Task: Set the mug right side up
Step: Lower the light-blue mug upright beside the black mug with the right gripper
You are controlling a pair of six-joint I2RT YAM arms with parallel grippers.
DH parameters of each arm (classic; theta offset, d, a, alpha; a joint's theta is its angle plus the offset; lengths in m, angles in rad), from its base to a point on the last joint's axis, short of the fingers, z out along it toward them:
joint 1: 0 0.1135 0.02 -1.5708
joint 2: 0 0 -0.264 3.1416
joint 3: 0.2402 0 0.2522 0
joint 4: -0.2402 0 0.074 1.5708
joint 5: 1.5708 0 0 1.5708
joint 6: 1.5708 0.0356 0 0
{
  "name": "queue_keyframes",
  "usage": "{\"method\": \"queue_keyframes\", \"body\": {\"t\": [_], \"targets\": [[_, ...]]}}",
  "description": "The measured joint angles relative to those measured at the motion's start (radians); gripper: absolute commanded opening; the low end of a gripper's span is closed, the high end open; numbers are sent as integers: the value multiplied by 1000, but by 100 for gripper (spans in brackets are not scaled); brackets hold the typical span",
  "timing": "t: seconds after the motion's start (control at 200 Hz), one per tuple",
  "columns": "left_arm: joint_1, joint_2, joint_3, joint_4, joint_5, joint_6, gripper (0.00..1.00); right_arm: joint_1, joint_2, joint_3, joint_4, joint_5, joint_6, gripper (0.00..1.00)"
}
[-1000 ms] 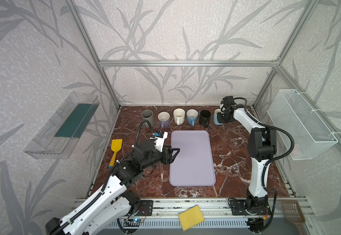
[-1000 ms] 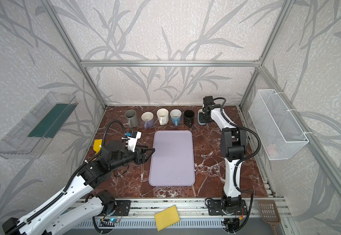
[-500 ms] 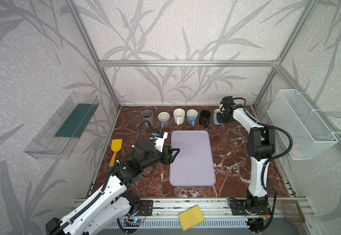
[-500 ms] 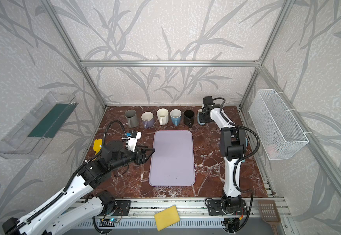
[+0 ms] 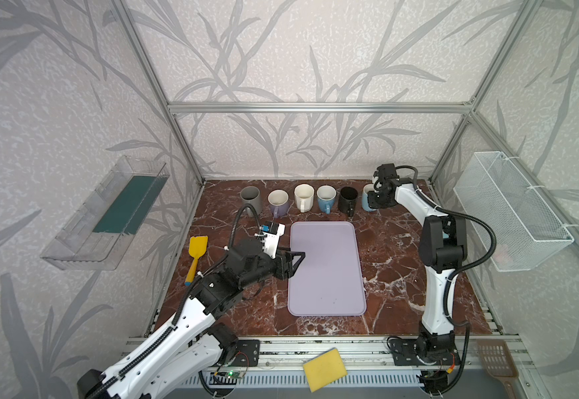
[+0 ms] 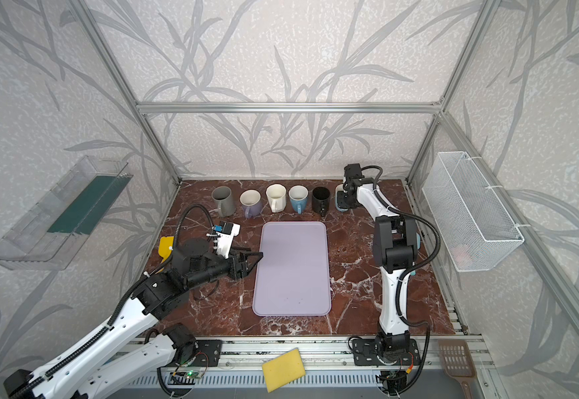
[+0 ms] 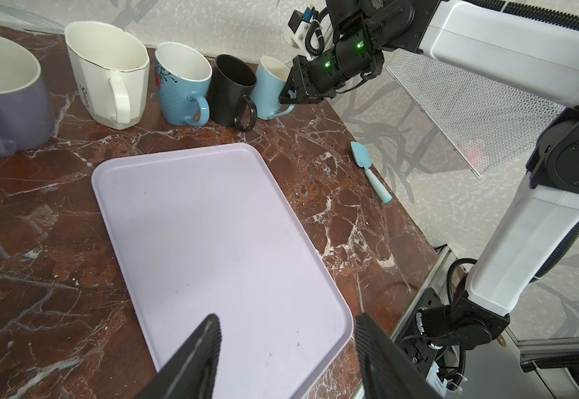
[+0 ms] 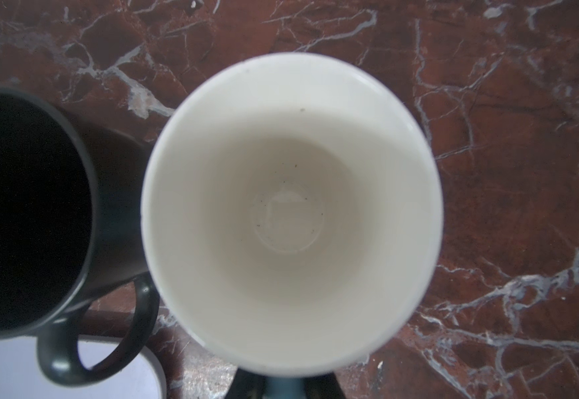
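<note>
In both top views, right of centre, the light blue mug (image 5: 365, 202) stands upright, ending the row, its handle pinched by the right gripper (image 5: 372, 207). The left gripper (image 5: 298, 262) hangs spread and empty at the tray's (image 5: 329, 276) left edge. Right wrist view: the mug's rim nearly meets the black mug (image 8: 22, 207), with bare table (image 8: 505, 138) opposite.

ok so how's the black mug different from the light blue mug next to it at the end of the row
The black mug is dark inside and out; the light blue mug is white inside. The black mug stands free; the right hand is shut on the light blue mug's handle. Both sit mouth up, handles toward the lilac tray's side.
</note>
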Motion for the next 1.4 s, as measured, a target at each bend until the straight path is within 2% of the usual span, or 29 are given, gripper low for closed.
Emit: {"method": "queue_keyframes", "body": {"t": [0.485,1.035,1.28,1.399], "targets": [[0,7,0,0,5,7,64,0,-3,-37,50,0,0,14],[0,8,0,0,8,10,64,2,-10,-65,53,-7,15,42],[0,7,0,0,8,10,64,5,-21,-82,53,-4,14,45],[0,8,0,0,9,13,69,5,-51,-102,52,2,14,49]]}}
